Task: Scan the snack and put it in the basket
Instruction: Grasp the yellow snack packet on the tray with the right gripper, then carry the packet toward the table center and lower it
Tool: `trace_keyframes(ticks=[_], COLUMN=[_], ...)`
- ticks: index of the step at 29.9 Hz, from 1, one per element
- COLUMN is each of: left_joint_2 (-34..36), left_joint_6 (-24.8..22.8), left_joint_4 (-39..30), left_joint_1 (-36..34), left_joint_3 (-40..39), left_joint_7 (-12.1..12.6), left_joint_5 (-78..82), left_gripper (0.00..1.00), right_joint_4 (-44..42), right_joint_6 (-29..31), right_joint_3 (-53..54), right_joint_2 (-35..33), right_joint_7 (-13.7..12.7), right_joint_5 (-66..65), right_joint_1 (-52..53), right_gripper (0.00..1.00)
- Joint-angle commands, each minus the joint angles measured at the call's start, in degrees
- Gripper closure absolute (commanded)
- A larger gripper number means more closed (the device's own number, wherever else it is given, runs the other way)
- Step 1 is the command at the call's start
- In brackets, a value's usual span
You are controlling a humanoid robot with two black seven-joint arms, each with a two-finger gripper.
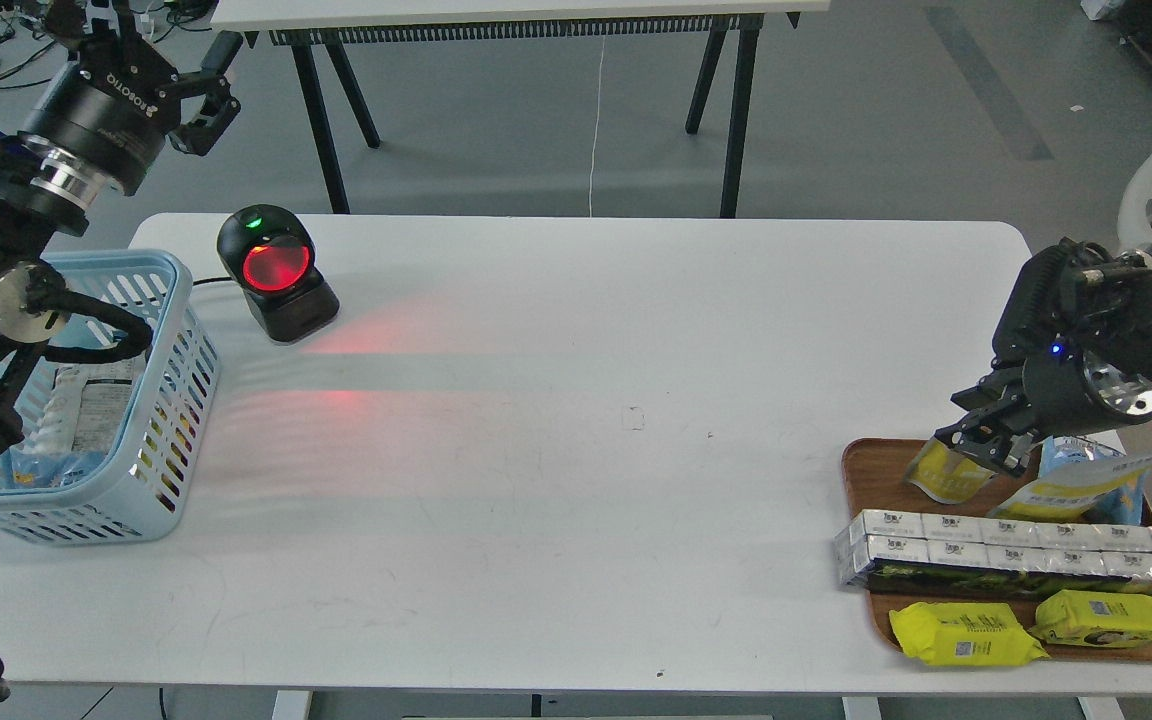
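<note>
The snack point(940, 483), a small yellow-and-white pouch, stands at the back left corner of the brown wooden tray point(866, 472) at the table's right. My right gripper point(981, 447) comes down on its top from the right, and its fingers are closed on the pouch's upper edge. The light blue slotted basket point(174, 272) sits at the table's left edge with some packets inside. My left gripper point(219, 85) hangs open and empty in the air behind the basket, past the table's back left corner.
A black barcode scanner point(277, 272) with a glowing red window stands at the back left and throws red light onto the table. The tray also holds a blue-and-yellow bag point(1086, 487), a row of silver boxes point(1016, 556) and two flat yellow packs point(966, 636).
</note>
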Motion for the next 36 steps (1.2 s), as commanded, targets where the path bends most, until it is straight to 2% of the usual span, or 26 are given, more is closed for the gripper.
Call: trace_keyframes(ticks=[1,3,17,23,27,36], left_joint_2=[-0.1,-0.1,-0.2,-0.3,-0.3,0.3], left_joint_6=[0.0,0.0,0.0,0.0,0.0,0.0], left_joint_4=[0.0,0.0,0.1,0.1,0.1,0.0], left_joint_1=[0.0,0.0,0.0,-0.1,-0.2,-0.2], left_joint_3=[0.0,0.0,0.0,0.0,0.0,0.5], left_joint_7=[0.0,0.0,0.0,0.0,0.0,0.0], left_joint_5=[0.0,0.0,0.0,0.0,0.0,0.0], left_gripper=[0.0,0.0,0.0,0.0,0.0,0.0], right_joint_4=[0.0,0.0,0.6,1.7,1.5,-4.9], right_joint_6=[0.0,0.0,0.0,0.0,0.0,0.0], right_joint_3=[0.2,0.2,4.9,6.7,9.0,9.5], right_joint_2=[0.1,0.1,0.3,1.3,6.7,27.2], right_joint_7=[0.0,0.0,0.0,0.0,0.0,0.0], right_joint_5=[0.0,0.0,0.0,0.0,0.0,0.0], right_joint_1=[0.0,0.0,0.5,4.4,5.8,6.6], right_gripper=[0.95,1.0,1.0,1.0,1.0,1.0])
